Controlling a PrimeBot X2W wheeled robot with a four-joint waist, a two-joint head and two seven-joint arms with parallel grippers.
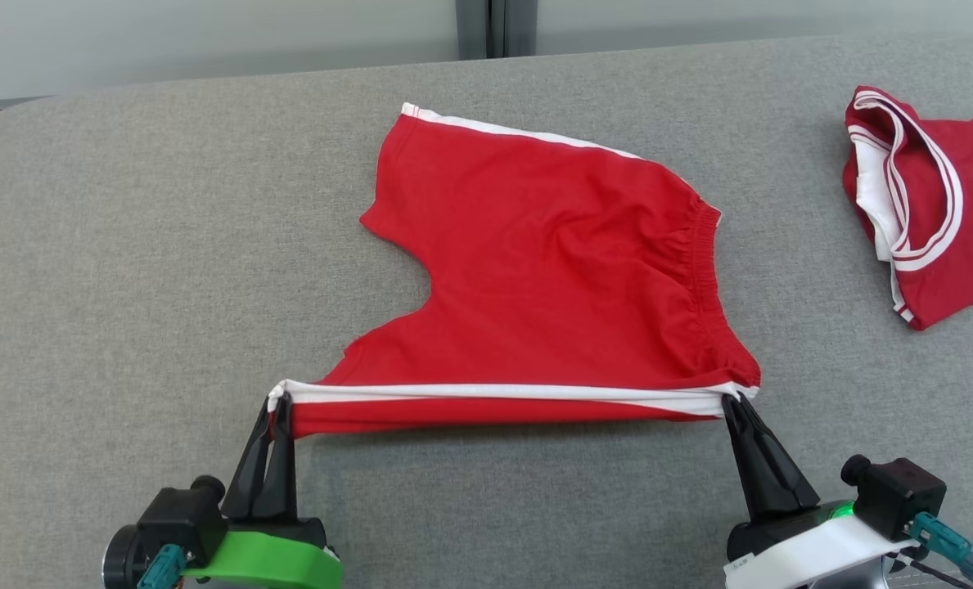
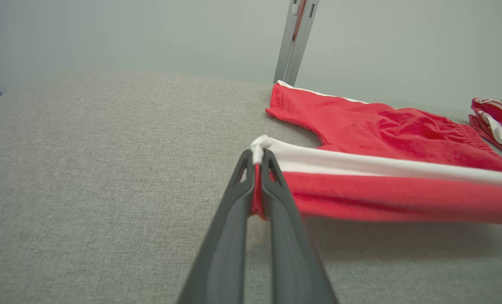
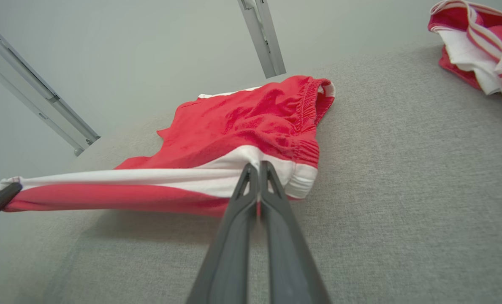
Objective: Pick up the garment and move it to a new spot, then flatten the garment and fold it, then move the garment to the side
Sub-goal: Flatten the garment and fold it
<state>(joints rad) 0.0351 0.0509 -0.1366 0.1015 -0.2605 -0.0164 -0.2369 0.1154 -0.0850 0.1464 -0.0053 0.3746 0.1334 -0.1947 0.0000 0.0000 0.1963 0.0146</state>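
Note:
The garment (image 1: pixel 551 270) is a pair of red shorts with white side stripes, spread on the grey padded table (image 1: pixel 126 245). Its near edge is lifted off the surface and stretched taut between both grippers. My left gripper (image 1: pixel 279 402) is shut on the leg-hem corner, seen up close as the garment (image 2: pixel 360 169) pinched in the left gripper (image 2: pixel 258 154). My right gripper (image 1: pixel 732 401) is shut on the waistband corner, where the garment (image 3: pixel 242 126) meets the right gripper (image 3: pixel 257 165). The elastic waistband lies to the right.
A second red and white jersey (image 1: pixel 928 204) lies crumpled at the table's far right, also seen as the jersey (image 3: pixel 478 46). Bare grey surface spreads to the left of the shorts and in front of them. A pale wall with a metal post (image 1: pixel 486 29) stands behind the table.

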